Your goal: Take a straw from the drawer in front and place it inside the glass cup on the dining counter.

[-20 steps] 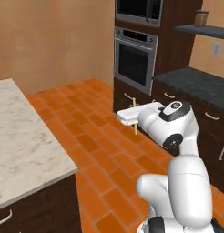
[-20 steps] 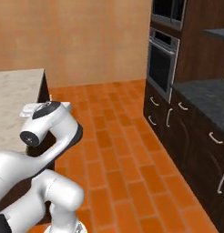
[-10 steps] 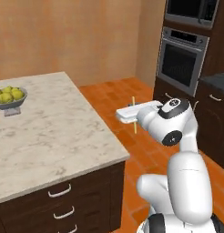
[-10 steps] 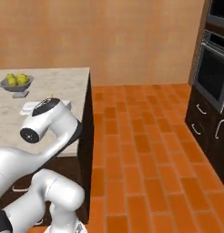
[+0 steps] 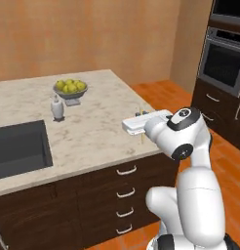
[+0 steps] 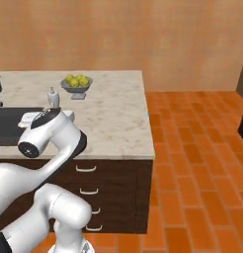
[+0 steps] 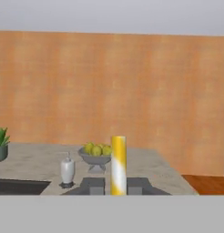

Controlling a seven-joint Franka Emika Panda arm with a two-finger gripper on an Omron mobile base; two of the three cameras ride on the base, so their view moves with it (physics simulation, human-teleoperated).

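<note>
While carrying: thin pale-yellow straw (image 7: 118, 164) upright, pinched in the narrowly closed two-finger gripper (image 7: 115, 185) over the near right edge of the beige marble dining counter (image 5: 100, 127). Next, probably: finding the glass cup, lowering the straw in.

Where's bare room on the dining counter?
Dining counter: bare marble from the fruit bowl and soap dispenser out to the right edge and near corner. Crowded left: sink, dispenser, bowl. Gripper, shut on the straw, hangs over the near corner.
</note>
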